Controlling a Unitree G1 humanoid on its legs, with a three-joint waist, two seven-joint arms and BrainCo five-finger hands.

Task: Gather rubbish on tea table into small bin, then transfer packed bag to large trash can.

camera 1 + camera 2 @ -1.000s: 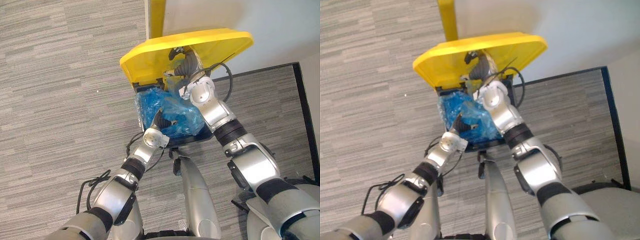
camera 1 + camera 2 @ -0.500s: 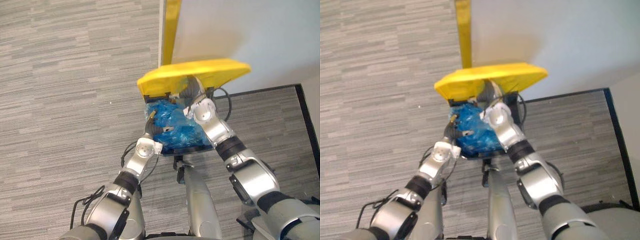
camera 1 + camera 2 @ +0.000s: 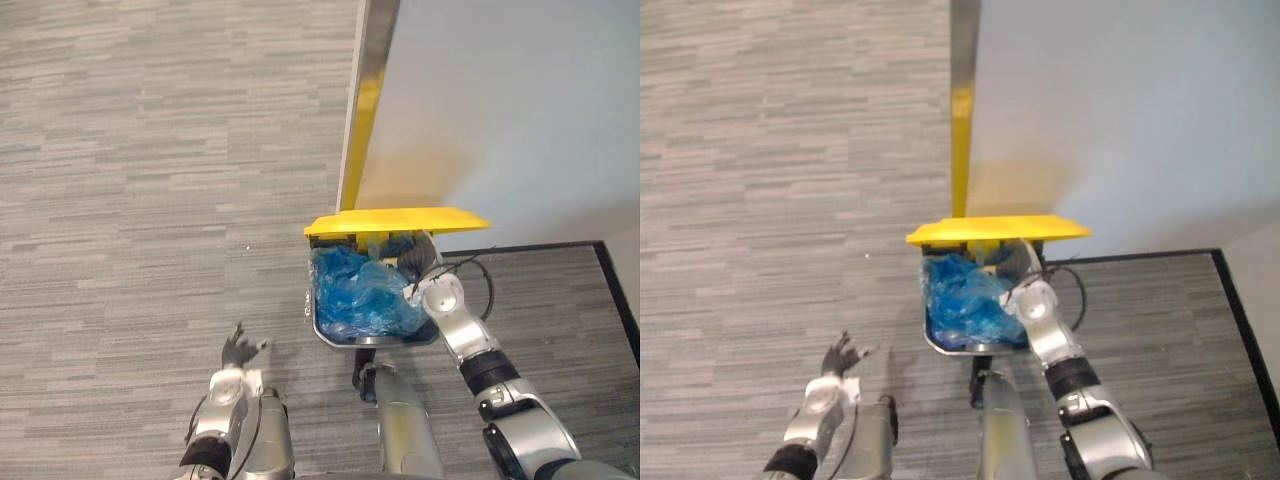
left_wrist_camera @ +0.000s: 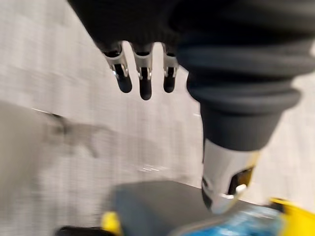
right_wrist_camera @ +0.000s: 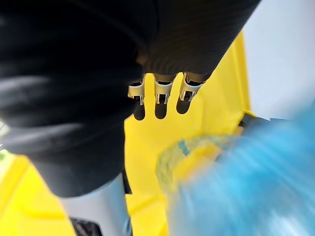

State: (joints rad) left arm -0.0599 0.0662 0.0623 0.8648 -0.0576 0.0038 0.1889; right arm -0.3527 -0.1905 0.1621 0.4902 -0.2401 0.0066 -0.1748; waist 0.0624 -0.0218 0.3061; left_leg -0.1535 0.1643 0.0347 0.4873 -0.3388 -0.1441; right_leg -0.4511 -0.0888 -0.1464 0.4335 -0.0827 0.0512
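Bag [image 3: 355, 295] (blue) fills yellow-lidded trash can [image 3: 372, 342], right hand [image 3: 417, 262] beside it.

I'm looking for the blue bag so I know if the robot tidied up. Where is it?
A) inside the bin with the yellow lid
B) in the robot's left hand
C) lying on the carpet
A: the blue bag sits inside the trash can under its half-raised yellow lid, while the left hand is open over the carpet, holding nothing.
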